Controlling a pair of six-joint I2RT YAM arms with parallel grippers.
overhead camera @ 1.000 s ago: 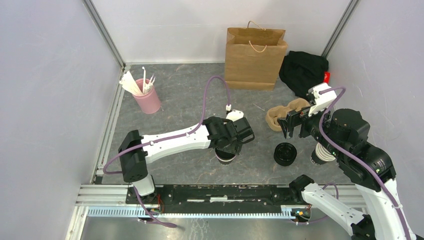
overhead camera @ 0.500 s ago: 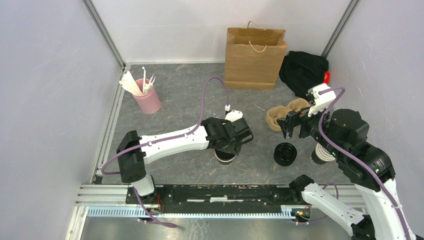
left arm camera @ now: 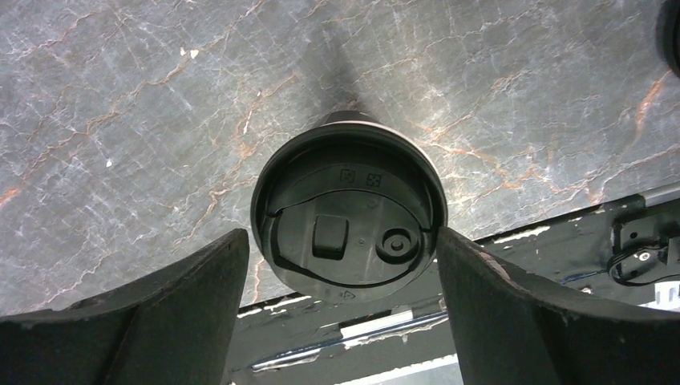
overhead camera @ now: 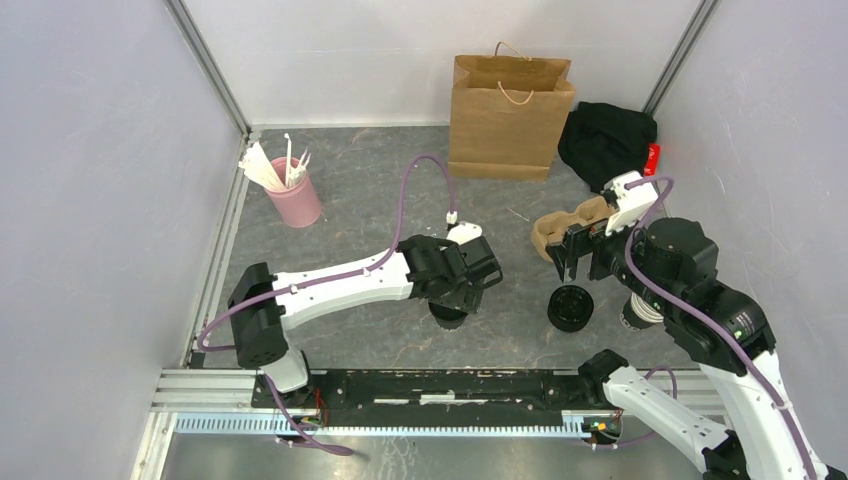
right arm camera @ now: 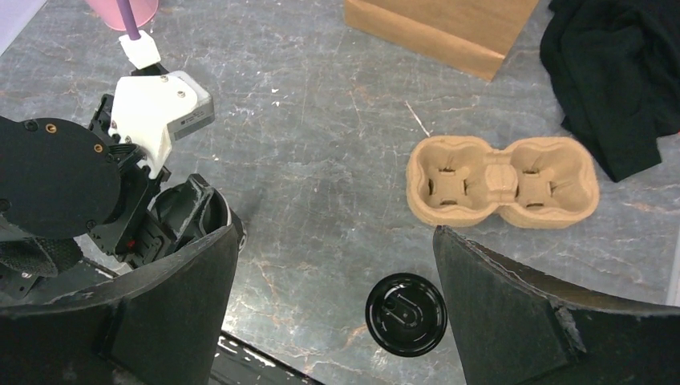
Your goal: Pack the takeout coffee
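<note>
The takeout coffee [left arm camera: 346, 200], a dark cup with a black dome lid, stands on the grey table. In the top view only its near edge [overhead camera: 447, 316] shows under my left wrist. My left gripper [left arm camera: 342, 241] is straight above it with the jaws wide on either side of the lid. The right finger [left arm camera: 481, 305] touches the lid's rim and the left finger [left arm camera: 192, 305] is a sliver away. From above, the left gripper [overhead camera: 452, 300] covers the cup. My right gripper [overhead camera: 578, 255] is open and empty, in the air between the carrier and the loose lids; it also shows in the right wrist view [right arm camera: 337, 233].
A brown pulp two-cup carrier [overhead camera: 560, 228] [right arm camera: 501, 180] lies right of centre. A stack of black lids [overhead camera: 570, 307] [right arm camera: 406, 314] sits near it. Lidless cups [overhead camera: 640, 312] stand under my right arm. A paper bag [overhead camera: 510, 115], black cloth [overhead camera: 605, 140] and pink stirrer cup [overhead camera: 296, 203] are at the back.
My left gripper has barely moved and still covers the cup; the pale ring seen under it before is hidden. My right gripper has moved slightly left.
</note>
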